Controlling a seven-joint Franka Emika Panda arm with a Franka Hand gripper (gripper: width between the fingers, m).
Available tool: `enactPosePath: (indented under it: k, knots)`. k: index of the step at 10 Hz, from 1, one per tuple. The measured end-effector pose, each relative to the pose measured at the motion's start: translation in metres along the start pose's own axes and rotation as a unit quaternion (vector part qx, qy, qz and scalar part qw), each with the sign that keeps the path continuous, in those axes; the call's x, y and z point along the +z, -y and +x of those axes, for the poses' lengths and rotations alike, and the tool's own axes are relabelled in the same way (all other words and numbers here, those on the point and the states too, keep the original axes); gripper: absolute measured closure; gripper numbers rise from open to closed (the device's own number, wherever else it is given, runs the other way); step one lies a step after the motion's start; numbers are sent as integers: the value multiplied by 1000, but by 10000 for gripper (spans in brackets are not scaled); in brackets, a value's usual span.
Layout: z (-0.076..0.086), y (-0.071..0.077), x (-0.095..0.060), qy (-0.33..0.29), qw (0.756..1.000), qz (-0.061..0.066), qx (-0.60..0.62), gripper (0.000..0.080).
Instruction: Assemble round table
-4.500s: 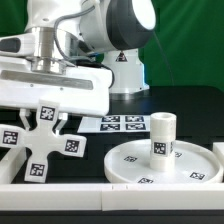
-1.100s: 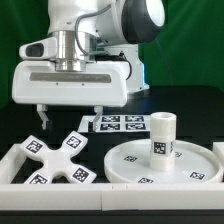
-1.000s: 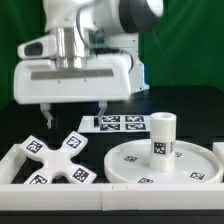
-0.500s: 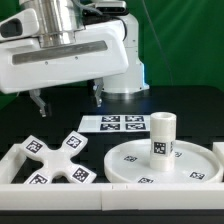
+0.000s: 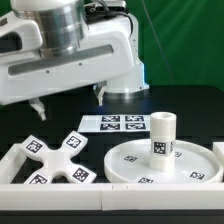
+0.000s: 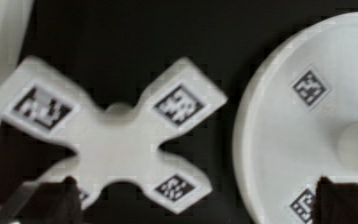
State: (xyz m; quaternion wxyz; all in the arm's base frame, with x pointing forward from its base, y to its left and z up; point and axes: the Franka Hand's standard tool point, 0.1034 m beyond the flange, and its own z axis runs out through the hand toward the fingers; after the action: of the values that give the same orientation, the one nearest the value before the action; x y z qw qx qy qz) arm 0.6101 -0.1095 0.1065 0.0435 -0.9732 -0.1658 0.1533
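Currently the gripper (image 5: 68, 104) hangs open and empty above the cross foot (image 5: 55, 160), which lies flat near the disc (image 5: 195, 160). The leg (image 5: 162, 135) stands on the disc's hub. Risk: an off-centre descent strikes one arm and skews the foot.

No readable text or numbers.

I work over a black counter (image 5: 195, 100), with a plain green backdrop (image 5: 185, 40) filling the space beyond it.
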Motion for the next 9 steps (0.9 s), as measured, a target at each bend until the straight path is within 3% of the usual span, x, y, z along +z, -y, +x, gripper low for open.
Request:
enactPosePath:
  k: [1, 2, 5, 6, 7, 8, 9]
  knots:
    - [2, -5, 9, 12, 999, 4, -35, 151]
    - [1, -4, 11, 17, 999, 9, -29, 151]
    - [2, -4, 12, 17, 999, 8, -32, 151]
    - [6, -11, 13, 23, 1000, -7, -12, 151]
    - [14, -12, 12, 31, 998, -41, 21, 151]
    - [21, -16, 15, 15, 999, -50, 8, 151]
    - [15, -32, 22, 2, 999, -45, -4, 151]
